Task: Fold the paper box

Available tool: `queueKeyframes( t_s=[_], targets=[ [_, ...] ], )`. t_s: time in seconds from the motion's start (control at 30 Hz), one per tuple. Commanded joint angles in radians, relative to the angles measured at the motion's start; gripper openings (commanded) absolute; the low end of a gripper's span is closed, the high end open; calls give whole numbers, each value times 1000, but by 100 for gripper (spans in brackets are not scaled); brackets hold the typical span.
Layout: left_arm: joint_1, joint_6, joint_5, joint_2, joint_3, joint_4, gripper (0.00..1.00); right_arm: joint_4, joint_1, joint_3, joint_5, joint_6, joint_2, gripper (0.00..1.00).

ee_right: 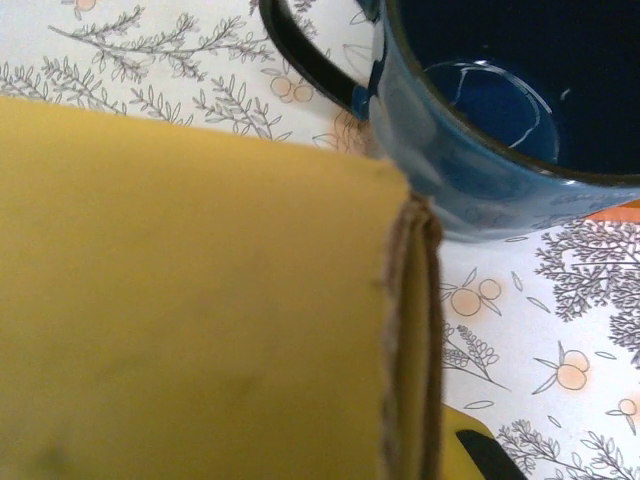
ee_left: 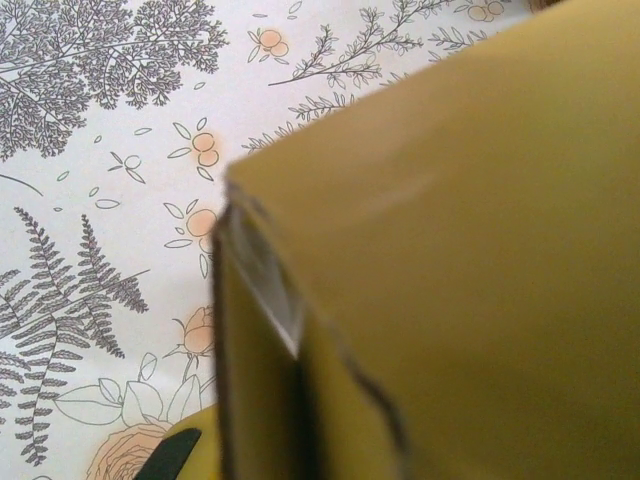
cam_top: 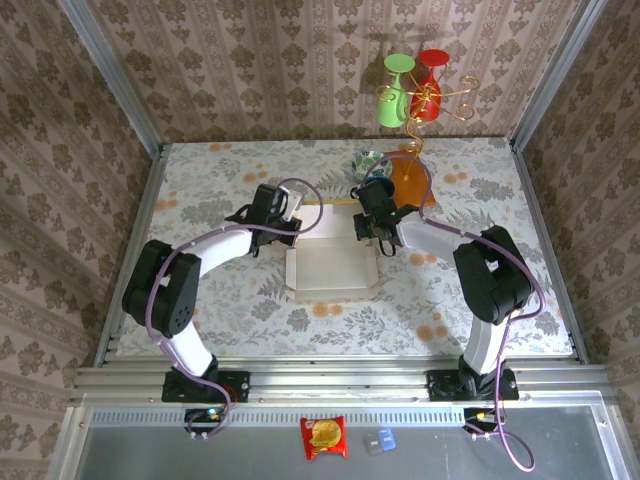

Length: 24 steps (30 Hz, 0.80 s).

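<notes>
Open table [cam_top: 240, 300] is left along the near side of the paper box [cam_top: 330, 268], whereas its far side is blocked by the left gripper [cam_top: 283, 213] and right gripper [cam_top: 372, 222] at the corners, a blue mug [ee_right: 480, 130] just beside the far right corner and an orange board [cam_top: 412, 180] beyond

Left wrist: we find the paper box [ee_left: 450, 250] blurred, running off right and bottom edges. Right wrist: box cut off left and below; blue mug [ee_right: 480, 130] clipped top and right. From above, we cannot make out the jaws of left gripper [cam_top: 288, 222] and right gripper [cam_top: 368, 232].
</notes>
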Motion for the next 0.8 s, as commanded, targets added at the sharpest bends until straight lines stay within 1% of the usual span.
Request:
queueKeyframes(
  t_s=[0.0, 0.17, 0.37, 0.47, 0.5, 0.6, 0.77],
  targets=[
    [-13, -55, -19, 10, 51, -87, 0, -138, 13, 71, 102, 78, 24, 0],
    [-35, -117, -42, 34, 109, -206, 0, -386, 32, 179, 203, 241, 60, 0],
    [-56, -188, -33, 105, 235, -434, 0, -551, 62, 222, 197, 322, 54, 0],
    [-65, -217, -40, 126, 270, -517, 0, -629, 69, 218, 203, 356, 40, 0],
    [-68, -222, -39, 123, 269, -523, 0, -629, 68, 199, 199, 359, 26, 0],
    [-73, -217, -26, 114, 244, -501, 0, -522, 63, 121, 160, 317, -19, 1],
    [-76, -193, -22, 164, 279, -544, 0, -399, 49, 82, 98, 209, -19, 11]
  ],
)
